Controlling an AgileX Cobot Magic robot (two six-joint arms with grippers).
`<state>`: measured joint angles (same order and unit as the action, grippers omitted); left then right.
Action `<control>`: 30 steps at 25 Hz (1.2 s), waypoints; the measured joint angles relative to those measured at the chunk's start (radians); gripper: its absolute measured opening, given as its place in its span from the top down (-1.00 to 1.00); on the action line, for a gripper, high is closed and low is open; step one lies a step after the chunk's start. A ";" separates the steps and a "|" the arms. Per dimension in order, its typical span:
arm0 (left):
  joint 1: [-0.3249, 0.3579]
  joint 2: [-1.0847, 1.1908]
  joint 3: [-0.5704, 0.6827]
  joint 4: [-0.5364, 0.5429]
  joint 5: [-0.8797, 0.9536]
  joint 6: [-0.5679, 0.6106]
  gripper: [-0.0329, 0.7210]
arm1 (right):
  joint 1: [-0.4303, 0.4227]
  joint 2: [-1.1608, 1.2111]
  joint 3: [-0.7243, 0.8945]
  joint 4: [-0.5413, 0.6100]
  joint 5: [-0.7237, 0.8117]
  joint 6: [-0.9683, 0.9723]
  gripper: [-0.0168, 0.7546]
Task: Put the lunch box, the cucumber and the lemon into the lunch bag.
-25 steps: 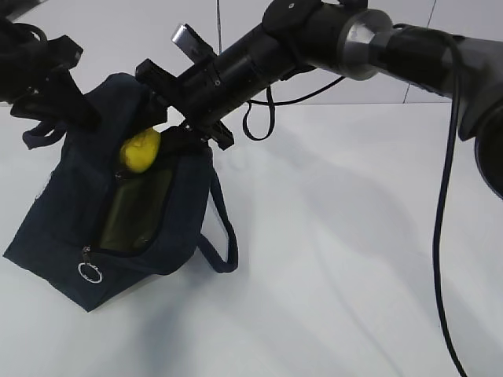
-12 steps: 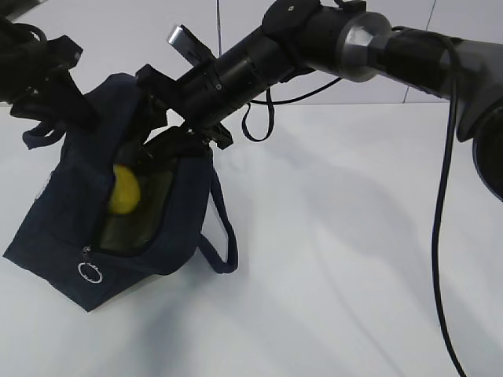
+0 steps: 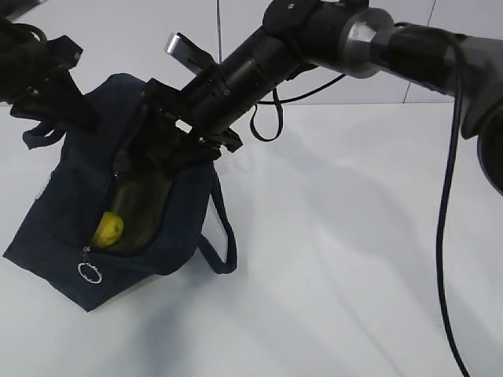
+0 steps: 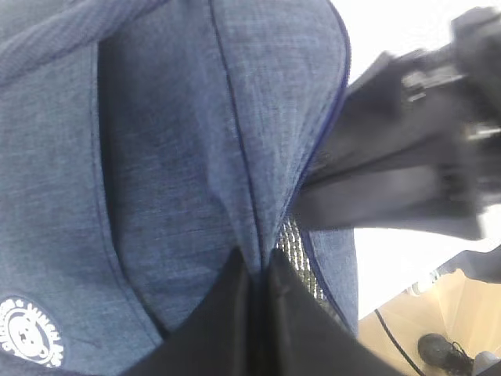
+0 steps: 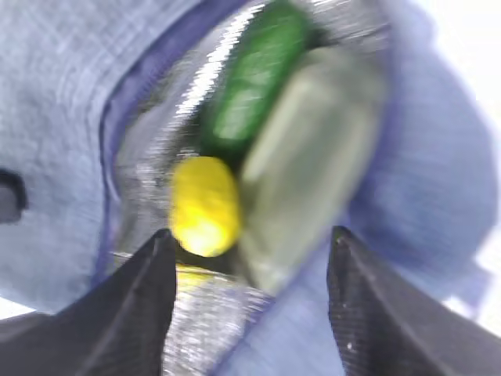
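The navy lunch bag [image 3: 63, 212] stands at the left with its mouth open. Inside it lie the yellow lemon [image 3: 108, 230], the sage-lidded lunch box [image 3: 145, 200] and the green cucumber [image 5: 258, 78]. In the right wrist view the lemon [image 5: 205, 205] rests against the lunch box [image 5: 309, 164] on the silvery lining. My right gripper [image 5: 250, 243] is open and empty above the bag's mouth. My left gripper [image 4: 258, 262] is shut on the lunch bag's fabric edge [image 4: 196, 157] and holds it up at the back left.
The bag's loop handle [image 3: 224, 236] lies on the white table [image 3: 338, 259] to its right. The zipper's metal ring pull [image 3: 90, 272] hangs at the bag's front corner. A black cable [image 3: 444, 236] hangs from the right arm.
The lemon has left the right gripper and dropped down into the bag, ending near its front end. The right gripper has opened and dipped lower over the mouth.
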<state>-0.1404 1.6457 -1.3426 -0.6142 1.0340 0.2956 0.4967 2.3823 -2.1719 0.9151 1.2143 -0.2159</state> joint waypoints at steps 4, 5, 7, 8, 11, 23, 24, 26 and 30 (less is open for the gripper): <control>0.000 0.000 0.000 0.000 0.002 0.000 0.92 | -0.002 -0.045 0.000 -0.079 0.004 -0.002 -0.23; 0.000 0.000 0.000 0.000 0.002 0.000 0.92 | -0.004 -0.057 0.000 -0.108 0.004 -0.002 -0.23; 0.000 0.000 0.000 0.000 0.002 0.000 0.92 | -0.008 -0.082 0.000 -0.157 0.008 0.002 -0.23; 0.000 0.000 0.000 0.000 0.002 0.000 0.92 | -0.008 -0.090 0.000 -0.177 0.008 0.009 -0.23; 0.000 0.000 0.000 0.000 0.002 0.000 0.92 | -0.010 -0.105 0.000 -0.202 0.008 0.021 -0.23; 0.000 0.000 0.000 0.000 0.002 0.000 0.92 | -0.011 -0.231 0.096 -0.429 -0.008 0.146 -0.23; 0.000 0.000 0.000 0.000 0.002 0.000 0.92 | -0.011 -0.249 0.138 -0.429 -0.027 0.146 -0.23; 0.000 0.000 0.000 0.000 0.002 0.000 0.92 | -0.011 -0.285 0.234 -0.427 -0.079 0.146 -0.23; 0.000 0.000 0.000 0.000 0.002 0.000 0.92 | -0.011 -0.390 0.451 -0.309 -0.245 0.063 -0.23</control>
<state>-0.1404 1.6457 -1.3426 -0.6142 1.0358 0.2956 0.4859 1.9919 -1.7213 0.6059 0.9694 -0.1527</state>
